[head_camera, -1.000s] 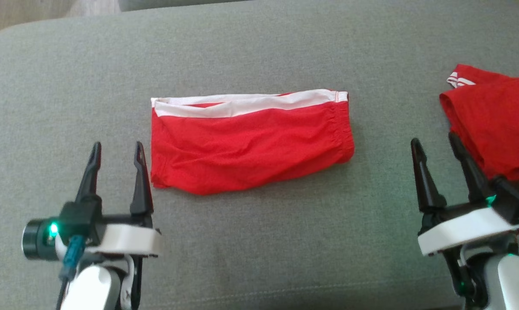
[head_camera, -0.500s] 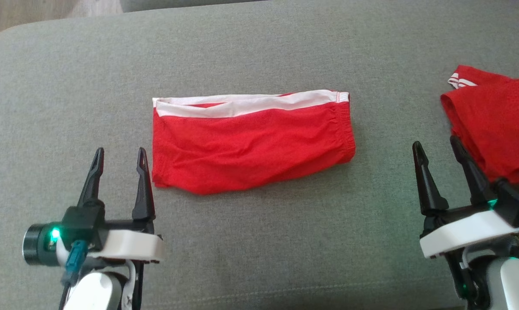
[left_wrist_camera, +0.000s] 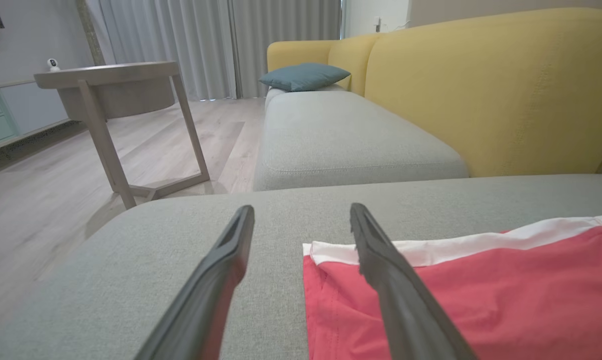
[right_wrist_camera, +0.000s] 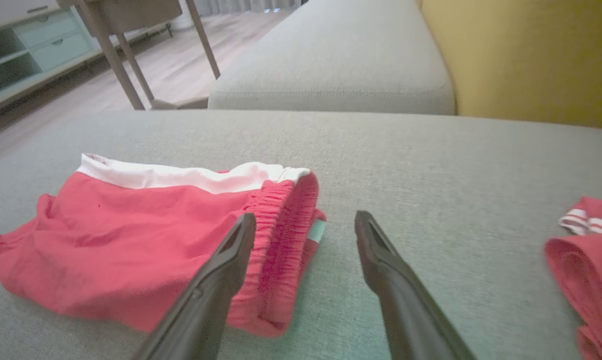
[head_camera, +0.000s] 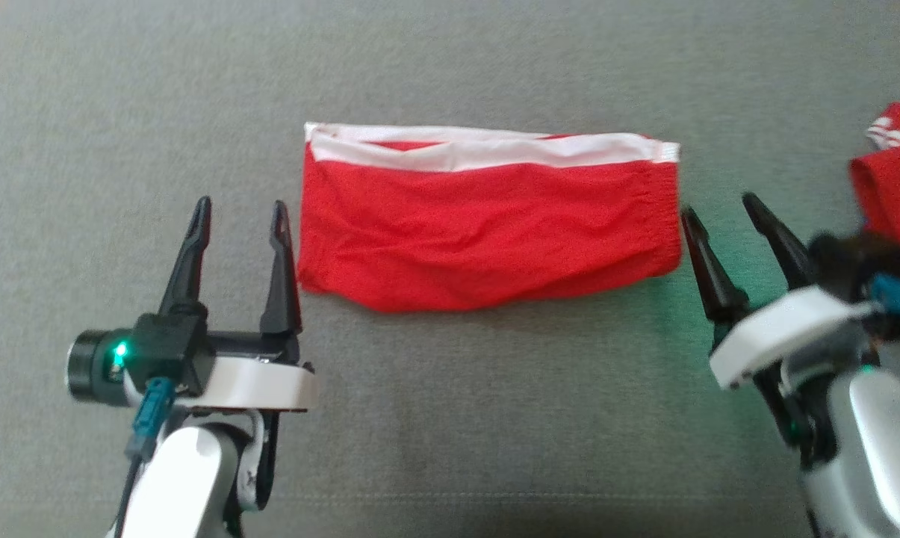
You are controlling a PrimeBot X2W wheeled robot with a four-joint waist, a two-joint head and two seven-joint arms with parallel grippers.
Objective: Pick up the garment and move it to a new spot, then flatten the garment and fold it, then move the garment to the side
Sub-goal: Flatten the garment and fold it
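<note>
The folded red garment (head_camera: 487, 224) lies flat mid-frame on the grey sofa seat (head_camera: 450, 418). My right gripper (head_camera: 721, 205) has closed in from well apart to just beside its right end. My left gripper (head_camera: 240, 203) flanks its lower-left corner, and both are wide and empty. I judge the folding done and the move aside next.

The head view looks steeply down, from fairly near, on the grey fabric sofa cushion (head_camera: 450, 418). Both wrist views skim low across it toward the yellow sofa backrest (left_wrist_camera: 490, 90). All three share the folded red white-banded shorts (head_camera: 487, 224).
</note>
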